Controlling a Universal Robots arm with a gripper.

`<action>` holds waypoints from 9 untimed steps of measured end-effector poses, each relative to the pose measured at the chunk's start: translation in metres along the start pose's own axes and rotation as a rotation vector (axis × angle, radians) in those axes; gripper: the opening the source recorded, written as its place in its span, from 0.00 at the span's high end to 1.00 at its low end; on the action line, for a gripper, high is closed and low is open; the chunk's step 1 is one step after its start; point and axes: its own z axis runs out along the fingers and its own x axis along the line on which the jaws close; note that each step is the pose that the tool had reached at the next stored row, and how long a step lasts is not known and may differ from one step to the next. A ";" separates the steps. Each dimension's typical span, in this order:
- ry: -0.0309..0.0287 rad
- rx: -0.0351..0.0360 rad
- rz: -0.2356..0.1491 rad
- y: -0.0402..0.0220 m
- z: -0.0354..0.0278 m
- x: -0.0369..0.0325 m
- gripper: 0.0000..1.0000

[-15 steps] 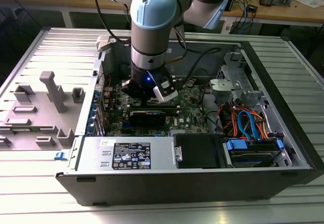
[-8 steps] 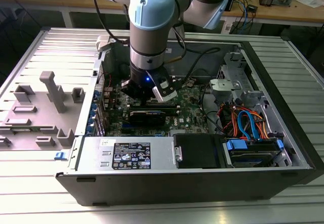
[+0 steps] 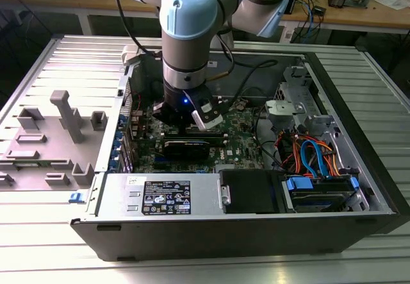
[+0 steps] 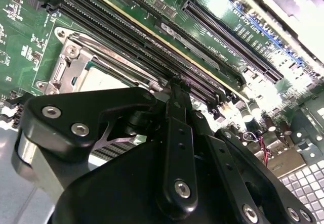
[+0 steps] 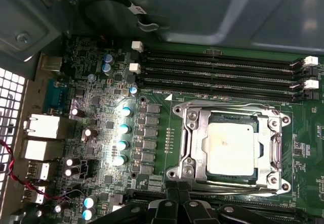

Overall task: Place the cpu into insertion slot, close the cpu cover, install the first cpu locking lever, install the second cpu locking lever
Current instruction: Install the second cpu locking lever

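A: Exterior view is set high and well back, angled down into the open computer case, with the arm seen over the motherboard.

B: First wrist view?

A: Faced almost straight down at the board, close in; the cpu is framed under the cpu cover.

B: Second wrist view?

A: Held very near, raked low across the RAM slots, past the gripper. The socket area is shared by both wrist views.

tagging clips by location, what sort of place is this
Probably an electronics lab or workshop. An opened computer case lies on a ribbed metal table with the robot arm reaching into it, and wooden benches behind carry cables and small boards. The cpu sits under the closed cpu cover.
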 end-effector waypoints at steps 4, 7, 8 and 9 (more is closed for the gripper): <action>-0.0047 -0.0045 -0.001 0.0006 0.0019 0.0003 0.89; -0.0077 -0.0101 -0.002 0.0015 0.0031 0.0011 0.89; -0.0091 -0.0123 -0.002 0.0017 0.0036 0.0016 0.89; -0.0106 -0.0136 -0.003 0.0020 0.0040 0.0028 0.89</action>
